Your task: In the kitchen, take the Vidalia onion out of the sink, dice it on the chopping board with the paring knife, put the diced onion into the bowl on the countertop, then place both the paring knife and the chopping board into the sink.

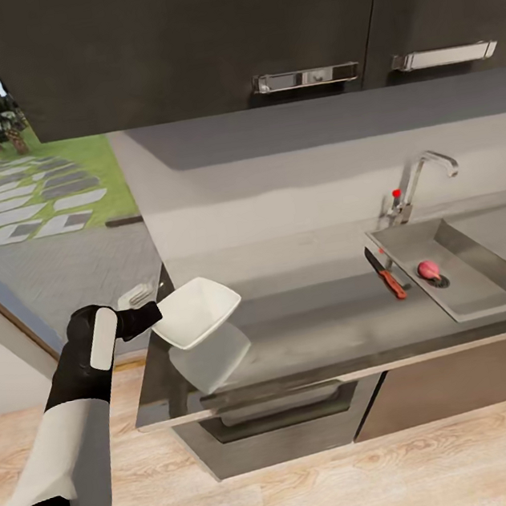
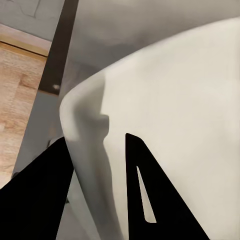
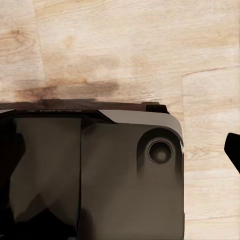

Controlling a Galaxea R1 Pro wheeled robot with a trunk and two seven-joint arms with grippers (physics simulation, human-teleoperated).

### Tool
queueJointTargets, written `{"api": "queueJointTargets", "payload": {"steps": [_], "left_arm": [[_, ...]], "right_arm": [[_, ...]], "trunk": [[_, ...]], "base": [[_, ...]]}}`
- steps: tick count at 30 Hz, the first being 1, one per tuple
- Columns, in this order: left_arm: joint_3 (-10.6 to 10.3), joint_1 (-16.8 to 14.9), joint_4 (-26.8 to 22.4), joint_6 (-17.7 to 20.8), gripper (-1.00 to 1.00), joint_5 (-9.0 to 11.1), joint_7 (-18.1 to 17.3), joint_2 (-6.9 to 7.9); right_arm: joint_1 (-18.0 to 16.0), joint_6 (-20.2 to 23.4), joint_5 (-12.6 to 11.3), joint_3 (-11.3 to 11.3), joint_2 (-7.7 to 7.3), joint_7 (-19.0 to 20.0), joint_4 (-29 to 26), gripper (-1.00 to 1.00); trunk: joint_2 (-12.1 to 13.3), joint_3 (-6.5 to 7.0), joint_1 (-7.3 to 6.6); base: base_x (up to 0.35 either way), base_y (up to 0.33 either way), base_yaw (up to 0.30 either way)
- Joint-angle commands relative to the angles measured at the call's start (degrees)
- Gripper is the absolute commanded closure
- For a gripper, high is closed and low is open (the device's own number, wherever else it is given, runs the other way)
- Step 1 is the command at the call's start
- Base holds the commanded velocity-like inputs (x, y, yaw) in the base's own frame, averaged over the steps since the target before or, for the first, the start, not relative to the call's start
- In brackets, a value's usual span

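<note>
Glossy white and squarish, the shallow bowl (image 1: pixel 198 310) is held tilted above the left end of the long grey countertop (image 1: pixel 313 329), its reflection lying on the slab beneath it. It is pinched by the rim in the left gripper (image 1: pixel 151 317); in the left wrist view one black finger (image 2: pixel 150 195) lies inside the bowl and the other outside the rim, so the jaws are closed on it.

Right of the bowl, the short red-handled paring knife (image 1: pixel 387 272) is laid at the left edge of the stainless-steel sink (image 1: pixel 482 267), and the small pinkish-red onion (image 1: pixel 428 268) rests on the steel just right of the knife. Since the onion is whole and uncut, the task is judged barely begun: retrieval, dicing, filling the bowl and clearing into the sink are all left.

The left arm is bent upward at the elbow, forearm raised beside the countertop's left end. From the right wrist view, a dark base panel over pale wood floor (image 3: pixel 125 50) is seen; whether the right gripper is open cannot be told.
</note>
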Motion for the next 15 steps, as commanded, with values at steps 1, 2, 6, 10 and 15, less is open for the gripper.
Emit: {"api": "queueJointTargets", "payload": {"steps": [1,2,6,10,15], "left_arm": [[0.0,0.0,-0.1,0.2,1.00,0.8,0.5,0.00],[0.0,0.0,-0.1,0.2,1.00,0.8,0.5,0.00],[0.0,0.0,-0.1,0.2,1.00,0.8,0.5,0.00],[0.0,0.0,-0.1,0.2,1.00,0.8,0.5,0.00],[0.0,0.0,-0.1,0.2,1.00,0.8,0.5,0.00]], "right_arm": [[0.0,-0.2,0.1,0.0,0.01,-0.1,0.1,-1.00],[0.0,-0.2,0.1,0.0,0.01,-0.1,0.1,-1.00],[0.0,-0.2,0.1,-0.1,0.01,-0.1,0.1,-1.00],[0.0,-0.2,0.1,0.0,0.01,-0.1,0.1,-1.00],[0.0,-0.2,0.1,-0.1,0.01,-0.1,0.1,-1.00]], "trunk": [[-0.1,-0.11,0.02],[-0.1,-0.12,0.02],[-0.1,-0.15,0.02],[-0.1,-0.15,0.02],[-0.1,-0.18,0.02]], "base": [[0.000,0.000,0.000],[0.000,0.000,0.000],[0.000,0.000,0.000],[0.000,0.000,0.000],[0.000,0.000,0.000]]}}
